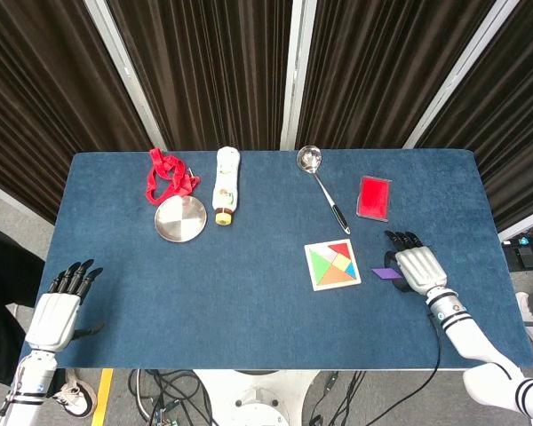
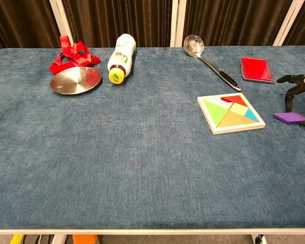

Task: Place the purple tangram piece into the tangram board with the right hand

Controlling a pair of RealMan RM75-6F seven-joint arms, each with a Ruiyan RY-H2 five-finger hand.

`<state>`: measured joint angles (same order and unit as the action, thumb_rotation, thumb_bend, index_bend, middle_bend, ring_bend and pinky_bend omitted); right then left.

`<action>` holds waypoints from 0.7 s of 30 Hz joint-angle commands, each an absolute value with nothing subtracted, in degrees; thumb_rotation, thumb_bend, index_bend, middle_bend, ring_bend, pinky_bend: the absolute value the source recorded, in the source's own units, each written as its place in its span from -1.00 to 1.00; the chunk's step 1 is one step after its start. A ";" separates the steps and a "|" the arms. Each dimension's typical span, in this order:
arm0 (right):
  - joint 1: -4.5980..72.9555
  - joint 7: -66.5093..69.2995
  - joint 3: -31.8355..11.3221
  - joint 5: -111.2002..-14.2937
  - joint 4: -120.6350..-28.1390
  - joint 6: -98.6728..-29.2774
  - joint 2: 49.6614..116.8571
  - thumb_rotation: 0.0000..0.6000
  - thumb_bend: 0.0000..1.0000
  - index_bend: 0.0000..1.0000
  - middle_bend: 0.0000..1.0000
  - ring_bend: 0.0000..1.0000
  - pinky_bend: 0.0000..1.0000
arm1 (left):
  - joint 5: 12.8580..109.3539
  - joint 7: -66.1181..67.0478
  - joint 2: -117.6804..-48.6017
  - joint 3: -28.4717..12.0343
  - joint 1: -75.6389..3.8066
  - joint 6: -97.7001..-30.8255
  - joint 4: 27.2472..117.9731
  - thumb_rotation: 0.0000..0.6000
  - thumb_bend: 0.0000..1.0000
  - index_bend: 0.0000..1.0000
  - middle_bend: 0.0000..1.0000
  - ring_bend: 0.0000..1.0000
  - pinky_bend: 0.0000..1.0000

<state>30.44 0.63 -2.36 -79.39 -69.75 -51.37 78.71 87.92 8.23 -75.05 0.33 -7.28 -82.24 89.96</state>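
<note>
1. two views agree. head view: right hand [image 1: 417, 269] closing around purple tangram piece [image 1: 386, 274], at three o'clock of tangram board [image 1: 332, 264]; left hand [image 1: 57, 312] idle, fingers apart.
2. chest view: grasp looks unfinished; next, pinch, lift, carry toward nine o'clock.

The surface [image 1: 249, 266] is covered in blue fabric. At its far left lies a bunched red ribbon [image 1: 167, 173], touching the far edge of a round metal dish [image 1: 180, 218]. Just right of both lies a white bottle [image 1: 226, 185] on its side, its yellow cap pointing toward the near edge. Further right lies a metal ladle [image 1: 322, 185], bowl toward the far edge, dark handle angled toward the near right. Right of the ladle handle lies a flat red rectangular box [image 1: 374, 197]. Dark pleated curtains [image 1: 213, 71] with light vertical posts hang behind the surface.
</note>
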 commanded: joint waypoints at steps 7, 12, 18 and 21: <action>30.55 2.59 -3.53 -78.11 -71.27 -51.24 78.17 1.00 -0.56 0.10 -1.00 -1.00 -1.00 | 87.96 7.71 -75.03 0.33 -7.15 -82.49 89.72 1.00 -0.94 -0.73 -0.91 -1.00 -0.72; 32.07 3.79 -5.47 -76.63 -74.60 -49.79 76.87 1.00 -0.56 0.11 -1.00 -1.00 -1.00 | 88.07 7.20 -75.08 0.40 -7.02 -82.69 89.43 1.00 -0.94 -0.73 -0.91 -1.00 -0.73; 35.36 -0.39 -8.51 -69.98 -78.38 -44.95 75.85 1.00 -0.56 0.11 -1.00 -1.00 -1.00 | 88.15 6.13 -75.31 0.40 -6.87 -82.94 88.69 1.00 -0.94 -0.73 -0.91 -1.00 -0.72; 37.78 -4.54 -9.55 -65.92 -80.10 -42.12 75.30 1.00 -0.56 0.12 -1.00 -1.00 -1.00 | 88.10 5.79 -75.28 0.40 -6.79 -83.00 88.48 1.00 -0.94 -0.73 -0.91 -1.00 -0.73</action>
